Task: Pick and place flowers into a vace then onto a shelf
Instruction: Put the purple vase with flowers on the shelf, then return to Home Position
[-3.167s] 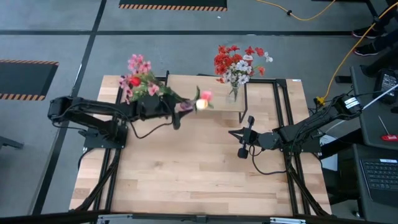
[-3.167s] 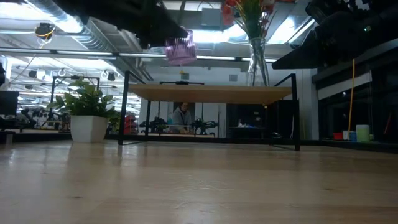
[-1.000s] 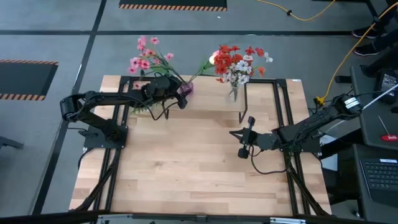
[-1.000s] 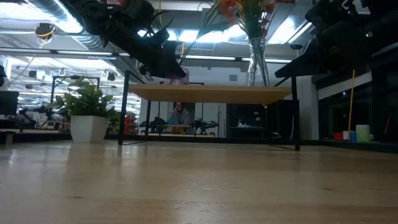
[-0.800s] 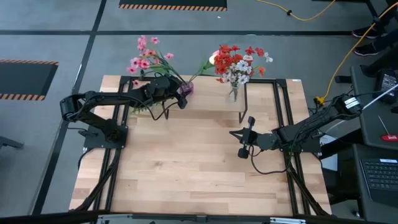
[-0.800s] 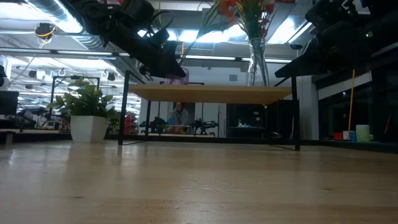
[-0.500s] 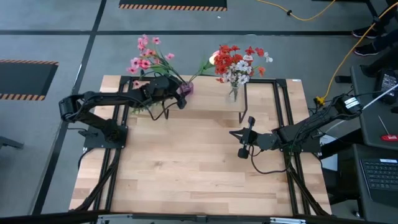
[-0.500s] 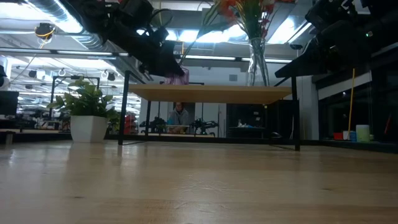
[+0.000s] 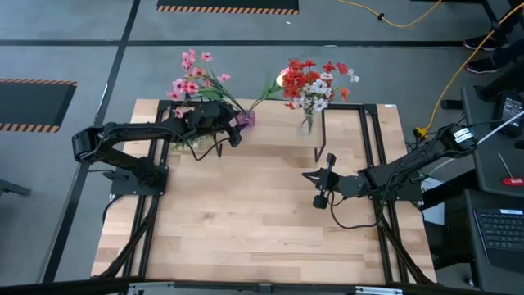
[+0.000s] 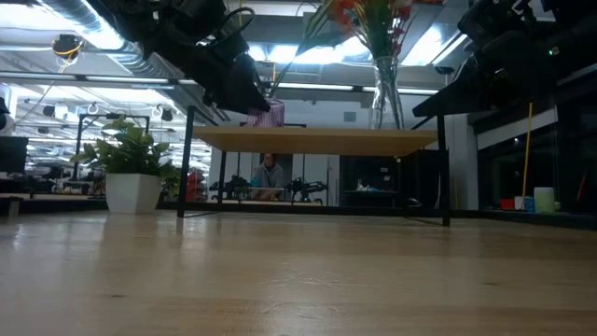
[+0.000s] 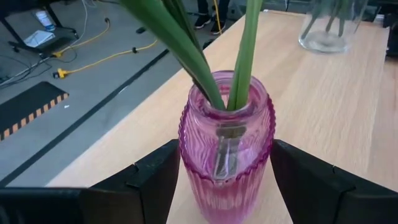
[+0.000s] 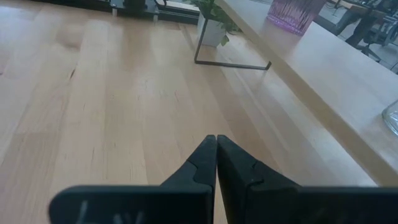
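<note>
A pink ribbed glass vase (image 11: 227,168) stands upright on its base on the shelf (image 9: 278,131), a light-wood board on black legs at the table's far side. It holds green stems with pink blooms (image 9: 192,72) and a tulip (image 9: 280,78). My left gripper (image 11: 225,149) is open, and its fingers flank the vase body. A clear glass vase (image 9: 307,124) of red and white flowers (image 9: 313,80) stands farther right on the shelf. My right gripper (image 9: 319,190) is shut and waits above the table's right middle. My left gripper comes level from the table's left, with one finger (image 11: 158,171) and the other (image 11: 298,171) close against opposite sides of the pink vase's body (image 11: 193,155). I cannot tell whether they touch it. The vase stands on the shelf by itself.
A small green plant in a white pot (image 10: 131,177) sits on the table beside the shelf's left end. The shelf's black legs (image 10: 187,163) stand at its corners. Bare tabletop (image 9: 246,221) stretches toward the near edge. A person (image 10: 270,175) sits far behind the table.
My left arm has moved down and toward the table's far side. In the low view, less of the pink vase shows past the gripper than before. The vase and its flowers have come down onto the shelf.
</note>
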You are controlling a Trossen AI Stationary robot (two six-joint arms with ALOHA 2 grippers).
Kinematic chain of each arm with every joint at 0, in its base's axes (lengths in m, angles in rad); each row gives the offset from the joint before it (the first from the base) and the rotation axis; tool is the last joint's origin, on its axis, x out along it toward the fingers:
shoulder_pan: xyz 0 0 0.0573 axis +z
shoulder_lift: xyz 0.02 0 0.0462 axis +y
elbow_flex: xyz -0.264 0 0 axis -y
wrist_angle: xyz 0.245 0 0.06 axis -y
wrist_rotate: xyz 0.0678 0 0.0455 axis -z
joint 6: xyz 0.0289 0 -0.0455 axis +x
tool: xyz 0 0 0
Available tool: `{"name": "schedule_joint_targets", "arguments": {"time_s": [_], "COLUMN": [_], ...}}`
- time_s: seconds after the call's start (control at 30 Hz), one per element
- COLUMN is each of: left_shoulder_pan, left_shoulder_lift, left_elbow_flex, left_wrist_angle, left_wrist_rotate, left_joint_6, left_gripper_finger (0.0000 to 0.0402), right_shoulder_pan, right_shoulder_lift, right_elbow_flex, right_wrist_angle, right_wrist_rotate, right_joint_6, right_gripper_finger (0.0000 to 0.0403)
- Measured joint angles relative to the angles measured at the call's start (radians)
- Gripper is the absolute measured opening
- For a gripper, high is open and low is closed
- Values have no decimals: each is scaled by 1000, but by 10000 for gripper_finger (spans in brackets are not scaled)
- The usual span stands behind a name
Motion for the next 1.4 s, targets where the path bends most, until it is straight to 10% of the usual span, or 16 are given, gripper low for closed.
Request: {"name": "schedule_joint_targets", "arguments": {"time_s": [1.4], "left_shoulder_pan": [-268], "left_shoulder_lift": [-239], "left_elbow_flex": [-1], "left_wrist_angle": [-460], "left_wrist_rotate": [-67], "left_joint_6": [-32], "left_gripper_finger": [242], "right_shoulder_pan": [0], "right_shoulder_lift": [0], "right_elbow_flex": [0], "right_wrist_angle": [0], "right_wrist_rotate": [-27], "right_joint_6": [4], "right_gripper_finger": [16]}}
